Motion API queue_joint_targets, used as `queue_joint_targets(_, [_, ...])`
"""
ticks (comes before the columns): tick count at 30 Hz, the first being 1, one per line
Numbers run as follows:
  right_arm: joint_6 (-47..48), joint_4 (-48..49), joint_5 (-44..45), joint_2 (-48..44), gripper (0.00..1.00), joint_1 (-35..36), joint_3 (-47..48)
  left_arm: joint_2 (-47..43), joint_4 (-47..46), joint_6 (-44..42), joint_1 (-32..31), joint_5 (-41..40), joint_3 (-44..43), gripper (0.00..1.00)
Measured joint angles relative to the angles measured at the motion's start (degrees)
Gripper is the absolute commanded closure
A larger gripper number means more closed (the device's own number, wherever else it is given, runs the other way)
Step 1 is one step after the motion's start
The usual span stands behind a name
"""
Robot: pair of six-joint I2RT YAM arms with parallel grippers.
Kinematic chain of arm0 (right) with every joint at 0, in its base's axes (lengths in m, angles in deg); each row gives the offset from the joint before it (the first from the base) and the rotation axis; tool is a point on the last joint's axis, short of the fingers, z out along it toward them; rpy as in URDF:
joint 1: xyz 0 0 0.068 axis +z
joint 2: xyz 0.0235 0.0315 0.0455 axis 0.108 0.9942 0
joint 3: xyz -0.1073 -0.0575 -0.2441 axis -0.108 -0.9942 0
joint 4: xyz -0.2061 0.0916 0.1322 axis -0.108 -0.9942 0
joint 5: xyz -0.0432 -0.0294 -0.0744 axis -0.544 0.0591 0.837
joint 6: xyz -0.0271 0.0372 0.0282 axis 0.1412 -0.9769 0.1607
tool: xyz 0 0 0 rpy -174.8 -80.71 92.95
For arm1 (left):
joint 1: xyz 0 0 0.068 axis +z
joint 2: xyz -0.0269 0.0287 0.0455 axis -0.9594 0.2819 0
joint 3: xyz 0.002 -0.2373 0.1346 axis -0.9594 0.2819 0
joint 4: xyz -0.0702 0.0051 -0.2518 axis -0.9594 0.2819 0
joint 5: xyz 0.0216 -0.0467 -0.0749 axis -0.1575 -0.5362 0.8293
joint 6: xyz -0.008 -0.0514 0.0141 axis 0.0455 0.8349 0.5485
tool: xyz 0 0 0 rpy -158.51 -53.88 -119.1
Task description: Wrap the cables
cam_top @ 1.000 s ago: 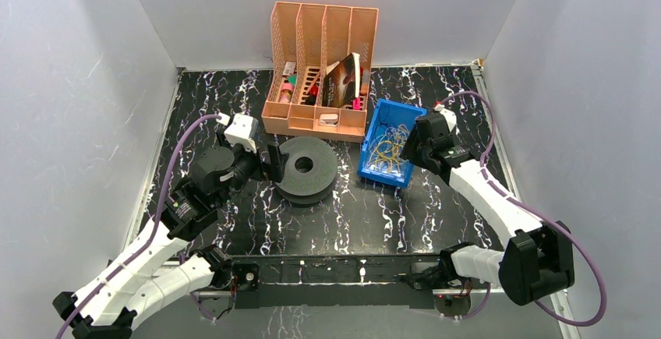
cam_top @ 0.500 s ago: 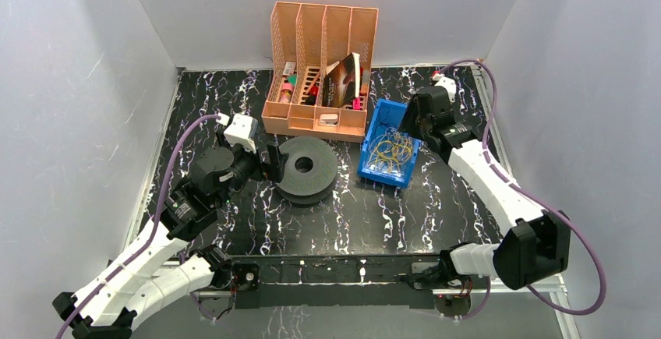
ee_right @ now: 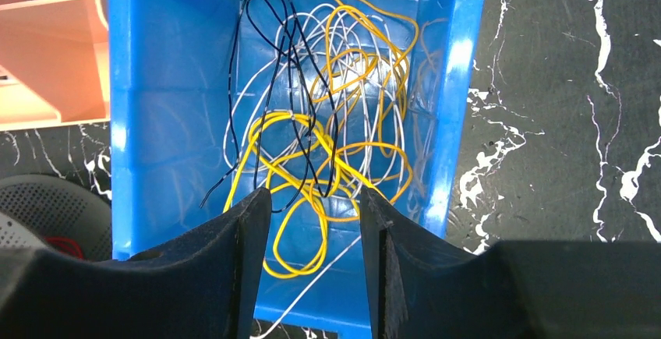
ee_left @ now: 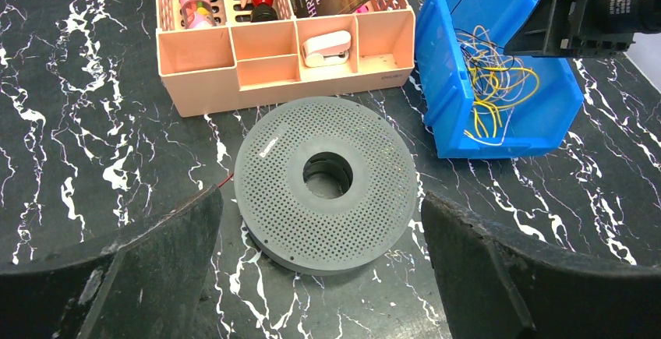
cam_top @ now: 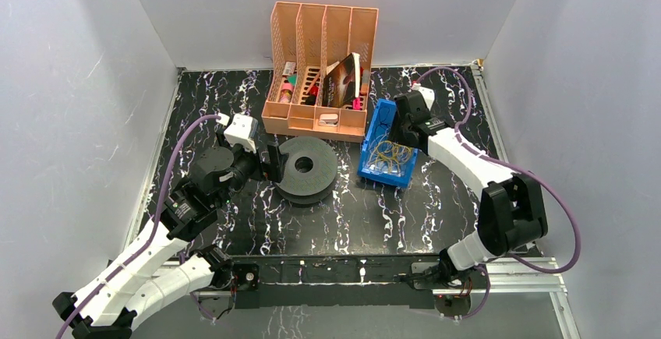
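The cables are a loose tangle of thin yellow, orange, white and black wires lying in a blue bin; they also show in the top view and the left wrist view. My right gripper is open and empty, hovering just above the tangle over the bin's middle. My left gripper is wide open and empty, high above the table, to the left of the dark grey spool. A short red wire end sticks out from the spool's left side.
A peach desk organizer with a book, pens and small items stands just behind the spool and the bin. White walls close in the left, back and right of the black marbled table.
My right arm has swung left and back, from the bin's right side to over its middle, with the jaws now above the cables. The left arm and spool have not moved.
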Motion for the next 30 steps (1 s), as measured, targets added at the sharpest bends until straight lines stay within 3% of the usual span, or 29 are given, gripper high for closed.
queue_joint_targets(10, [-1.81, 2.38, 1.79, 3.93, 0.58, 0.00, -0.39, 0.00, 0.15, -0.02, 0.00, 0.00, 0.00, 0.02])
queue_joint_targets(16, [-2.60, 3.17, 2.05, 4.85, 0.75, 0.00, -0.39, 0.00, 0.15, -0.02, 0.00, 0.00, 0.00, 0.02])
queue_joint_targets(21, [-2.73, 3.96, 2.60, 6.23, 1.00, 0.00, -0.39, 0.00, 0.15, -0.02, 0.00, 0.00, 0.00, 0.02])
queue_joint_targets(30, [-2.69, 3.93, 3.17, 5.01, 1.00, 0.00, -0.35, 0.00, 0.15, -0.02, 0.00, 0.00, 0.00, 0.02])
